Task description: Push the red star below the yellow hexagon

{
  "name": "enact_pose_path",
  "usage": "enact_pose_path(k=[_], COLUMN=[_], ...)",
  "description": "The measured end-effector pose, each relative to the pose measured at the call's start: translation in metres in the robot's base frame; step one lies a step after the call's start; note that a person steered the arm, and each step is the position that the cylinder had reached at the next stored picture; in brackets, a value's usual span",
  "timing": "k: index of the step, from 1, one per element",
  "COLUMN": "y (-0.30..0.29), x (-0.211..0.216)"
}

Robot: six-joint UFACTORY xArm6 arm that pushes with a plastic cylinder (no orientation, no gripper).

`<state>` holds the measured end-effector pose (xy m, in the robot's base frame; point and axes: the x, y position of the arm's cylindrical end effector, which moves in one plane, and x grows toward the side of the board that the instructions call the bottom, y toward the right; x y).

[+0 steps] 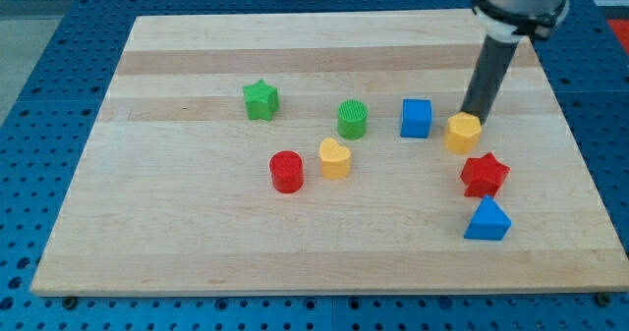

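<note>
The red star (485,175) lies at the view's right, just below and slightly right of the yellow hexagon (463,133). The dark rod comes down from the view's top right, and my tip (473,116) sits right behind the yellow hexagon, at its upper right edge, touching or almost touching it. The tip is above the red star, with the hexagon between them.
A blue triangle (487,220) lies just below the red star. A blue cube (416,118) stands left of the hexagon. Further left are a green cylinder (353,119), a yellow heart (335,159), a red cylinder (287,171) and a green star (260,100). The wooden board (197,243) rests on a blue perforated table.
</note>
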<state>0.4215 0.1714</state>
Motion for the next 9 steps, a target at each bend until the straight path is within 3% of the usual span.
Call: enact_pose_path(k=[2, 4, 6, 9], y=[-0.031, 0.089, 0.055, 0.056], x=[0.019, 0.029, 0.104, 0.102])
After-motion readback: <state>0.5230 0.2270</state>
